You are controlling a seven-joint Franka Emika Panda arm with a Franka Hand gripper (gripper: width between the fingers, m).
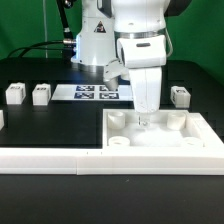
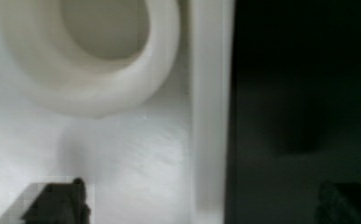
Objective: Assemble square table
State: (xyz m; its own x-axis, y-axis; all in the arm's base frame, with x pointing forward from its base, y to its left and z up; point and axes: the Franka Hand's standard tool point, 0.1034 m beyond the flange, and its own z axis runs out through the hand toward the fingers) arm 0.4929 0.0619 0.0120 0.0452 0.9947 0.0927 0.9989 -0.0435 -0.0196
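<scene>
**End effector open over the square table top**

On the exterior view's left you have the first leg [image 1: 14, 93] and a second leg [image 1: 41, 93] standing on the black table [image 1: 50, 125], then the marker board [image 1: 98, 93]. Next the end effector [image 1: 146, 122] hangs astride the back rim of the square table top [image 1: 165, 133], which lies just behind the long white rail [image 1: 55, 158]. Its fingertips [image 2: 52, 203] stand wide apart, gripping nothing, the top's rim [image 2: 209, 120] running between them beside a round corner socket [image 2: 150, 70]. A third leg [image 1: 180, 96] stands rightmost
</scene>
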